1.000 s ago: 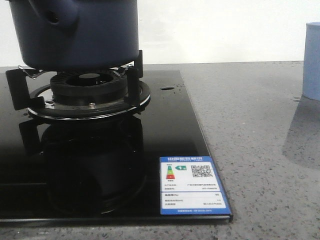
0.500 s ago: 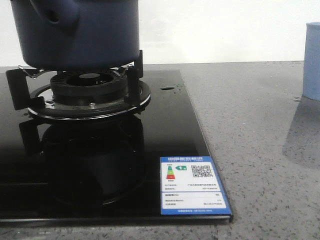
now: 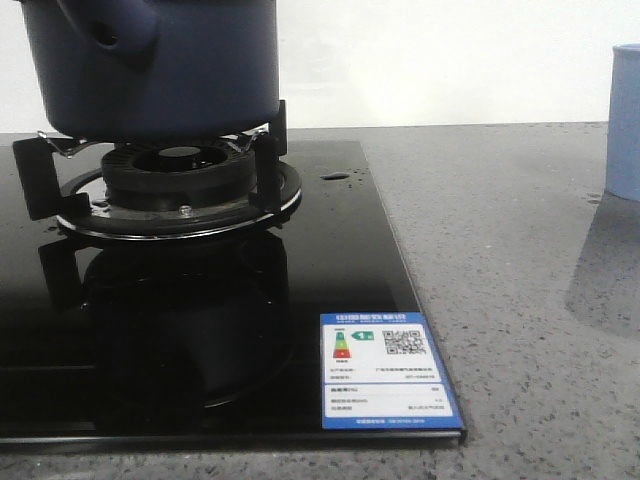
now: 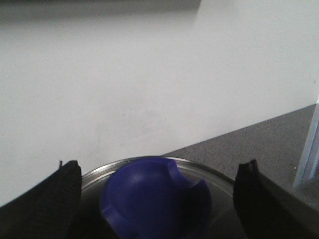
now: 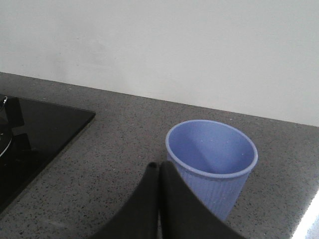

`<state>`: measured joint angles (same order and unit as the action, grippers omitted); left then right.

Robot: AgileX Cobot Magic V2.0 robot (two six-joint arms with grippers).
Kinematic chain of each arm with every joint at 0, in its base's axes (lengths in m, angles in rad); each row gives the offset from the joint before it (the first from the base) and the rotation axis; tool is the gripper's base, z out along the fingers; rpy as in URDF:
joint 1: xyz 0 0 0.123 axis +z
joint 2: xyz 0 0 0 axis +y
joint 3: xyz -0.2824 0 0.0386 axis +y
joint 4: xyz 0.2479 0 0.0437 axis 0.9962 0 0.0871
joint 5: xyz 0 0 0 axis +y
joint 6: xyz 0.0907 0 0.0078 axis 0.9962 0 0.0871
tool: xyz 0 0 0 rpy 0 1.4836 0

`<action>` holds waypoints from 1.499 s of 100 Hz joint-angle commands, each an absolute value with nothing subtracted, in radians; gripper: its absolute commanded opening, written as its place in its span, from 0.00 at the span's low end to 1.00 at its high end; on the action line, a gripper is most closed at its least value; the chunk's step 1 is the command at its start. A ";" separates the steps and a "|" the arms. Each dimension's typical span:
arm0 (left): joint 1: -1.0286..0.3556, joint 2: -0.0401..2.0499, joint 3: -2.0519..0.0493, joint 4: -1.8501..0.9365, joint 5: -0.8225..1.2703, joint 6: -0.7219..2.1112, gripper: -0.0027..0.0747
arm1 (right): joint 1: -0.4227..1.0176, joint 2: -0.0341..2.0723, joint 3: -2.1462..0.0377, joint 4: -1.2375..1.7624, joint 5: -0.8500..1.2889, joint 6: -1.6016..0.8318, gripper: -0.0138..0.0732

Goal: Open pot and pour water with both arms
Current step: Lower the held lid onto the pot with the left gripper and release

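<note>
- Pot (image 3: 160, 65), dark navy, sits on the black burner supports (image 3: 265, 150) of the glass hob (image 3: 330, 250) at the worktop's left side; the top of the front view cuts off its rim, so its upper part is hidden there. Its stubby handle (image 3: 115, 35), with a hole at the end, points toward the front edge.
- Left gripper (image 4: 158, 199) is spread wide over the pot, its two dark fingers (image 4: 47, 204) standing on either side of a blue knob (image 4: 154, 199) on a silvery lid (image 4: 219, 177); the fingers' lower parts run off the picture's edge, and neither finger touches the knob where seen.
- Water (image 3: 336, 177) shows only as a small shiny puddle on the glass, just right of the burner ring (image 3: 180, 205).
- Label (image 3: 388, 370), blue and white, lies at the hob's front right corner; its print is too small to read.
- Right gripper (image 5: 158, 172) has its fingers pressed together, holding nothing, just beside a pale blue cup (image 5: 212, 164).
- Cup stands on the grey worktop (image 3: 500, 280) near its right edge, half cut off in the front view.
</note>
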<state>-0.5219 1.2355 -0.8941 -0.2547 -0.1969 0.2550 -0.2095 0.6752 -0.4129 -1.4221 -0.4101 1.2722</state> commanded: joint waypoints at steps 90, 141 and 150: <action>-0.254 0.484 -0.577 -0.247 -0.128 0.253 0.01 | -0.215 0.399 -0.244 -1.332 -0.366 1.255 0.09; -0.254 0.159 -0.264 -0.256 -0.106 0.253 0.01 | -0.215 0.127 -0.105 -1.296 -0.195 1.267 0.09; -0.254 0.159 -0.264 -0.256 -0.106 0.253 0.01 | -0.215 0.127 -0.103 -1.296 -0.192 1.267 0.09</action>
<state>-0.2553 0.1525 -0.2384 -0.2498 -0.0388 0.2550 -0.2095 0.1216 -0.0816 -1.3168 -0.1951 1.2679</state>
